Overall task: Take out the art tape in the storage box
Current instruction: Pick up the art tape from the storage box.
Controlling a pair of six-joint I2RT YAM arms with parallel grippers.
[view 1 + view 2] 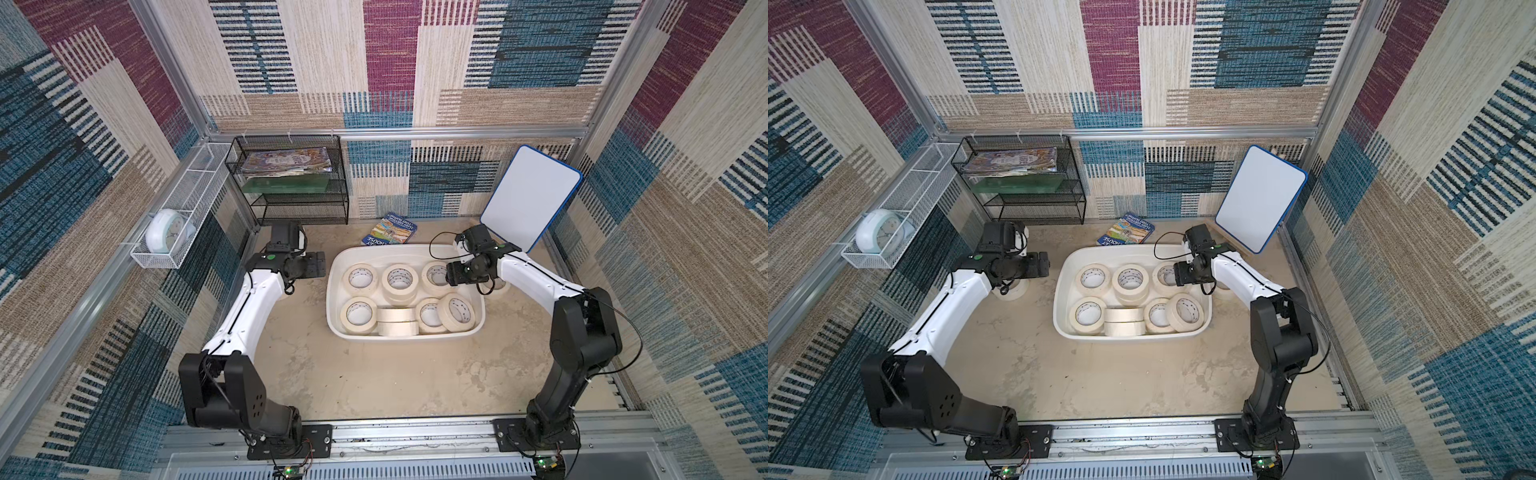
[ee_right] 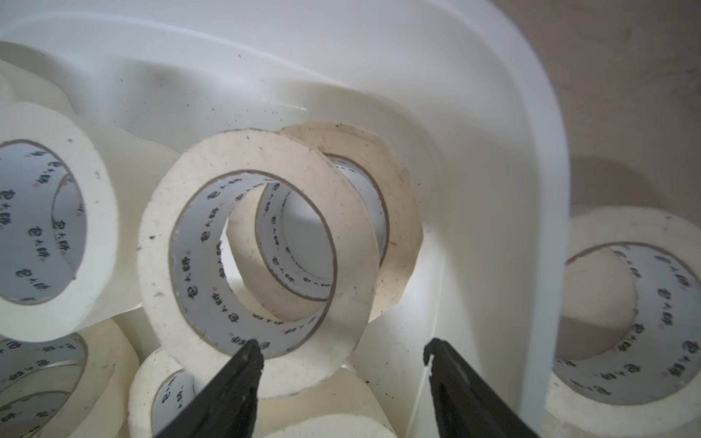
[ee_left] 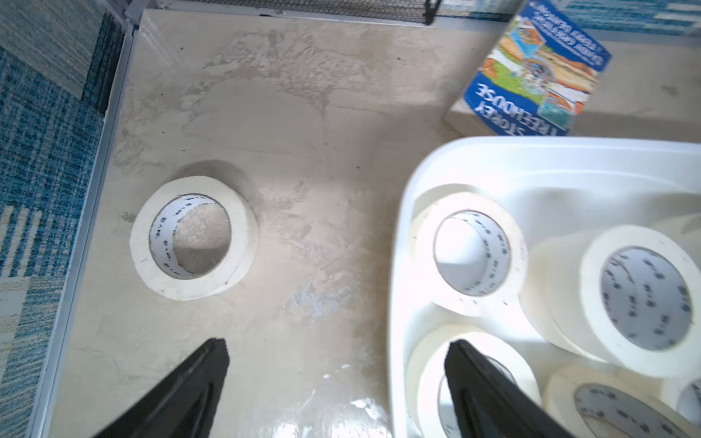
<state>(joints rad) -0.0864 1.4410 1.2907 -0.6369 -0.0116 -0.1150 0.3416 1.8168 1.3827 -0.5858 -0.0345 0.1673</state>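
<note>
- Target: one art tape roll (image 2: pixel 258 151) stands tilted on edge in the far right corner of the storage box (image 1: pixel 374 254). It leans on a second roll (image 2: pixel 398 212) behind it, and its core axis points roughly toward the right pincer (image 2: pixel 341 349).
- The right pincer has its jaws apart and clamps nothing. One fingertip sits at the core mouth and the other sits outside the ring, near the box wall, so together they straddle the ring's near wall.
- The left pincer (image 3: pixel 337 341) is wide apart and empty, over the surface (image 3: pixel 303 151) beside the box's left rim. The right arm is nearer the target.
- Location: the remaining rolls (image 1: pixel 385 279) lie in the box. A left outside roll (image 3: pixel 197 186) and a right outside roll (image 2: pixel 626 225) lie flat on the surface.
- Materials: matte cream paper tape, dust-speckled, on white printed cores; the tub is smooth plastic. The ring wall looks stiff enough to pinch.
</note>
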